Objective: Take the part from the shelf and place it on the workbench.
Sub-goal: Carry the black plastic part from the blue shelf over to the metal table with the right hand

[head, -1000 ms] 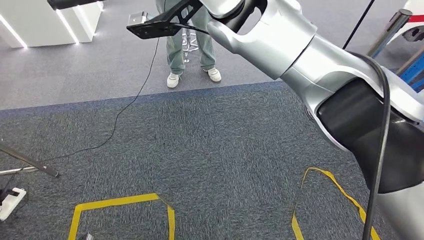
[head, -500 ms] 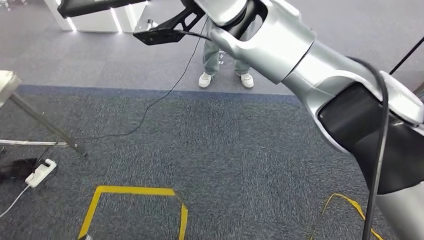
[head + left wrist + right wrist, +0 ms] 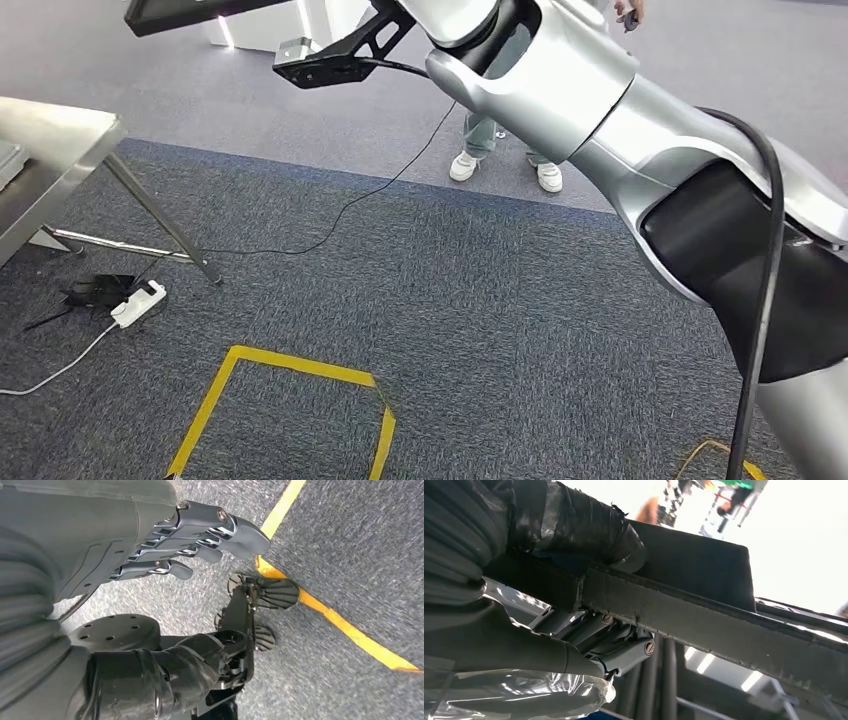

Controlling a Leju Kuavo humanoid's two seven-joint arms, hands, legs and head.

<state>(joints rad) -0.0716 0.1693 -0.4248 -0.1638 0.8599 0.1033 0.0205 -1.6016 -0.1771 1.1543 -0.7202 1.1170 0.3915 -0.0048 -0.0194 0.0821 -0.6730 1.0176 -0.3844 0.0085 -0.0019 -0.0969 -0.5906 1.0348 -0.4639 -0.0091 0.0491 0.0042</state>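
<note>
The part is a long dark flat piece at the top left of the head view, carried high over the floor. My right arm reaches up across the picture toward it. In the right wrist view my right hand grips the part by a dark metal bar, fingers curled under it. The steel workbench stands at the left edge, apart from the part. My left hand hangs over the carpet with its fingers apart and nothing in it.
A person stands ahead on the grey floor. A black cable runs across the carpet. A white power strip lies by the workbench leg. Yellow tape marks a square on the carpet.
The whole view has swung to the left: the workbench has come in at the left edge and the person's feet have shifted right. My right hand holds the part throughout.
</note>
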